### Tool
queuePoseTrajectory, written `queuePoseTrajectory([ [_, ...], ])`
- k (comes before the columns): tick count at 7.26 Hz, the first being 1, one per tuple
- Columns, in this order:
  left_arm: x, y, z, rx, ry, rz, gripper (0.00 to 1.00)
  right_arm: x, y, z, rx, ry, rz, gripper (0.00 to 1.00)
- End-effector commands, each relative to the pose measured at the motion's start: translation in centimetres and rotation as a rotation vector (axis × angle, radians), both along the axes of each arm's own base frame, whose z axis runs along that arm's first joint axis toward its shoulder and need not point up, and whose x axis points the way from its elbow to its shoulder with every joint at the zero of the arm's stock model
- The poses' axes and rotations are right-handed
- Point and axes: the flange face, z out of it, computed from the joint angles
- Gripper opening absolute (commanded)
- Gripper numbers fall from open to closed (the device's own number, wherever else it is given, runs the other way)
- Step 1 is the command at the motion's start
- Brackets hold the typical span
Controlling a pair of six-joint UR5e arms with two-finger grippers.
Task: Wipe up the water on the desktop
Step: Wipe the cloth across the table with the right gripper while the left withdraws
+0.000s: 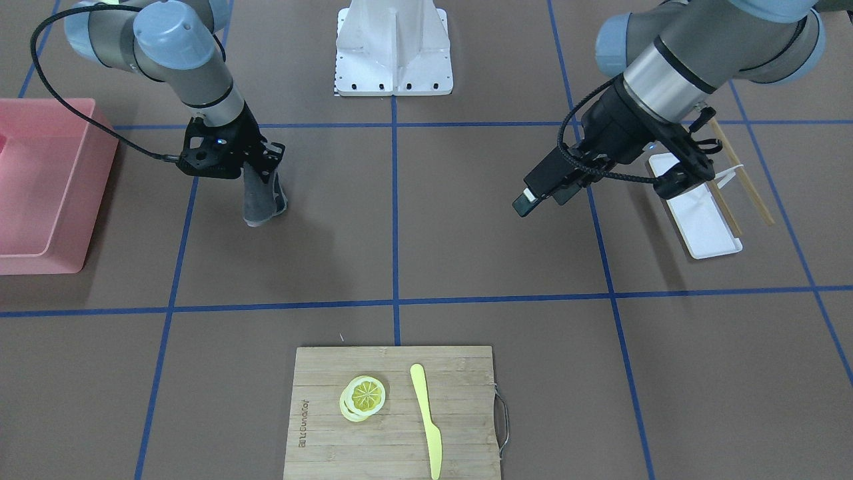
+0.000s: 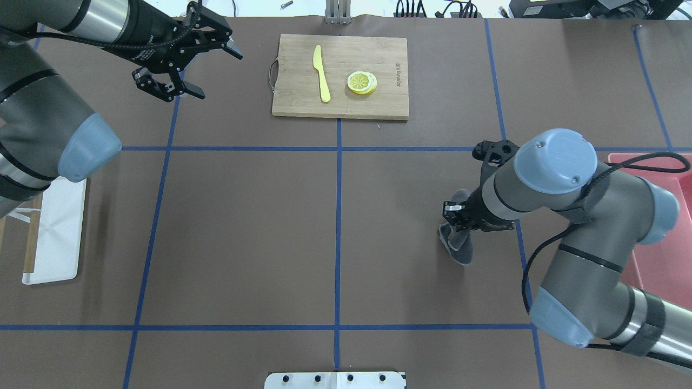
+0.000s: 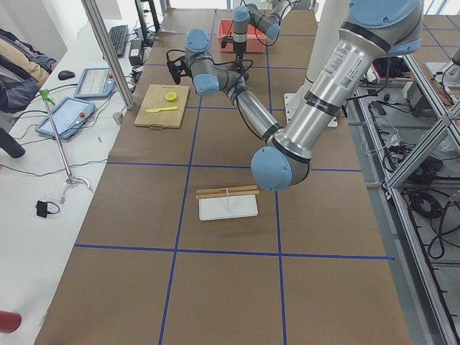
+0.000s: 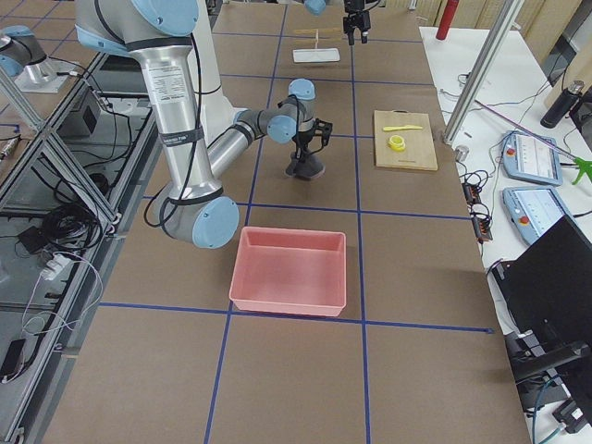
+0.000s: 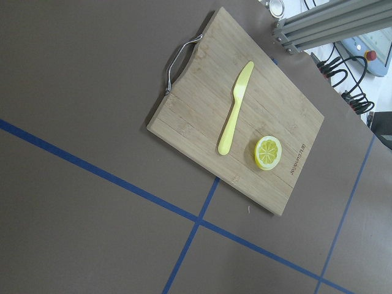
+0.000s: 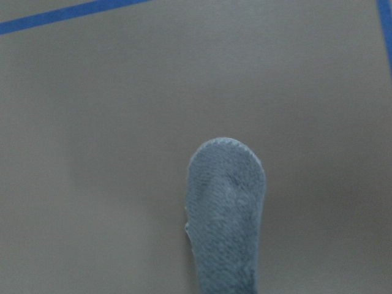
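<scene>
The desktop (image 1: 466, 227) is a matte brown surface with a grid of blue tape lines; no water shows on it in any view. My right gripper (image 1: 262, 175) is shut on a grey cloth (image 1: 261, 203) that hangs down with its lower end on the desktop, near the pink bin's side. The cloth also shows in the overhead view (image 2: 458, 244) and fills the lower middle of the right wrist view (image 6: 226, 208). My left gripper (image 2: 216, 73) is open and empty, held above the desktop left of the cutting board.
A bamboo cutting board (image 2: 297, 81) holds a yellow knife (image 2: 322, 73) and lemon slices (image 2: 361, 82). A pink bin (image 1: 66, 267) stands at the robot's right. A white tray (image 2: 57, 237) with chopsticks (image 1: 746, 177) lies at the robot's left. The robot's base plate (image 1: 393, 73) is near.
</scene>
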Motion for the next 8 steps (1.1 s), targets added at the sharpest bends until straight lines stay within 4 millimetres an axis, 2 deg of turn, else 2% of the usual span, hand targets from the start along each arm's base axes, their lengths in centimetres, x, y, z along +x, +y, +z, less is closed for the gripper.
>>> queuePoseTrajectory([
  [1, -0.1, -0.4, 0.3, -0.005, -0.004, -0.004, 0.97, -6.2, -0.4, -7.1, -0.024, -0.078, 0.011, 0.00],
  [2, -0.2, -0.4, 0.3, -0.004, -0.005, -0.005, 0.97, -8.6, -0.9, -9.9, -0.054, -0.096, 0.032, 0.00],
  [3, -0.3, -0.4, 0.5, -0.007, -0.006, -0.005, 0.97, -9.6, -1.2, -11.1, -0.062, -0.103, 0.038, 0.00],
  [4, -0.7, -0.5, 0.5, -0.008, -0.006, -0.010, 0.97, -7.9, -1.9, -9.9, -0.065, -0.100, 0.047, 0.00],
  [5, -1.6, -0.9, 1.3, -0.018, -0.011, -0.024, 0.97, -3.8, -2.0, -5.2, -0.089, -0.068, 0.058, 0.00],
  [6, -2.2, -1.1, 1.8, -0.016, -0.018, -0.030, 0.97, 0.7, -2.5, -2.3, -0.064, -0.054, 0.024, 0.00],
  [7, -2.7, -0.9, 2.9, 0.001, -0.034, -0.026, 0.97, 3.6, -2.5, 1.0, -0.073, -0.025, 0.025, 0.00],
  [8, -4.2, -0.8, 5.7, 0.026, -0.074, -0.026, 0.97, 4.5, -2.9, 2.5, -0.061, -0.006, 0.018, 0.00],
])
